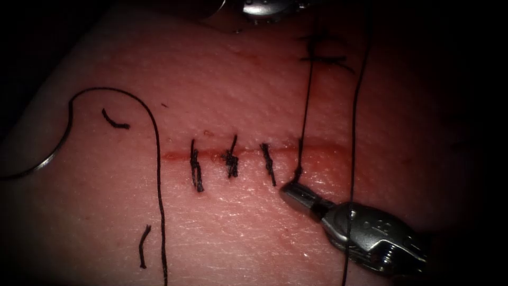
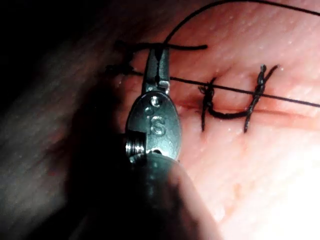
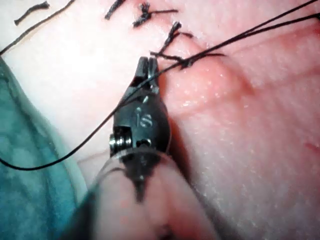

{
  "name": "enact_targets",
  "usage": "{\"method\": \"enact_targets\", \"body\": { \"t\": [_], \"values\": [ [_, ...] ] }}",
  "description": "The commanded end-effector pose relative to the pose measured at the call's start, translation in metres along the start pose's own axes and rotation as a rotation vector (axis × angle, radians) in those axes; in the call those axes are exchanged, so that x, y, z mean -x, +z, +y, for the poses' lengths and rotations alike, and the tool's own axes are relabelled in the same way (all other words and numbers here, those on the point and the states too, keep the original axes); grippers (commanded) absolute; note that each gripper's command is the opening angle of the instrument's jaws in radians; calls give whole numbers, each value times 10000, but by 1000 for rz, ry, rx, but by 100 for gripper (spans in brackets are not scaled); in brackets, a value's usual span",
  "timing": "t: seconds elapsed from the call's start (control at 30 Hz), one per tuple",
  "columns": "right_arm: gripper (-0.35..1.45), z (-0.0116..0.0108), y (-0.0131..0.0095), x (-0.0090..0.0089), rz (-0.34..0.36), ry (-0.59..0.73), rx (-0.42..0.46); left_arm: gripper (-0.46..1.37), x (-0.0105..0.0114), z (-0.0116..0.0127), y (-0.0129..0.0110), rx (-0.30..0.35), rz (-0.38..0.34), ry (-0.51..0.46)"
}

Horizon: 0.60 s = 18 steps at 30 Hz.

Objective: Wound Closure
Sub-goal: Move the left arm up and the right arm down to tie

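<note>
The tissue (image 1: 238, 90) has a horizontal cut (image 1: 174, 155) crossed by three tied stitches (image 1: 231, 157). At a fourth site a knot (image 1: 298, 172) sits on the cut. My right tool (image 1: 290, 190) comes in from the lower right, shut on the short thread tail beside this knot (image 3: 185, 62); its jaw tips (image 3: 147, 64) nearly touch it. From the knot a taut thread (image 1: 306, 100) runs up to my left tool (image 2: 158, 52), which is shut on it. The left tool's metal body (image 1: 262, 7) is at the top edge. The needle (image 1: 50, 156) lies free on the tissue, far left.
The needle's thread (image 1: 157, 175) arcs over the left tissue and runs down past the frame's edge. A second long strand (image 1: 353, 137) hangs right of the knot. Cut thread ends (image 1: 115, 121) lie on the left. A teal drape (image 3: 25, 140) borders the tissue.
</note>
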<state>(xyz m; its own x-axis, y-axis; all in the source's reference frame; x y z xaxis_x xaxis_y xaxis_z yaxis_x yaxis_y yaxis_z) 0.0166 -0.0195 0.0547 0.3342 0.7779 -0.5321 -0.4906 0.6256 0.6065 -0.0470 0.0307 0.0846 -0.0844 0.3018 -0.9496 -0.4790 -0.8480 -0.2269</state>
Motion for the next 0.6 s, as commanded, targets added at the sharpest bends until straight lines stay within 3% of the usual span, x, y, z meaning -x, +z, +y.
{"method": "enact_targets", "body": {
  "t": [0.03,0.27,0.6],
  "values": [
    [-35,-1,1,-1,1,10,-3,-35,0,0,0,7,2,3],
    [-35,-2,3,-1,-17,9,3,-35,0,-4,0,4,0,8],
    [-35,0,-2,-9,36,18,21,-35,-1,8,-5,2,-1,8]
  ]
}}
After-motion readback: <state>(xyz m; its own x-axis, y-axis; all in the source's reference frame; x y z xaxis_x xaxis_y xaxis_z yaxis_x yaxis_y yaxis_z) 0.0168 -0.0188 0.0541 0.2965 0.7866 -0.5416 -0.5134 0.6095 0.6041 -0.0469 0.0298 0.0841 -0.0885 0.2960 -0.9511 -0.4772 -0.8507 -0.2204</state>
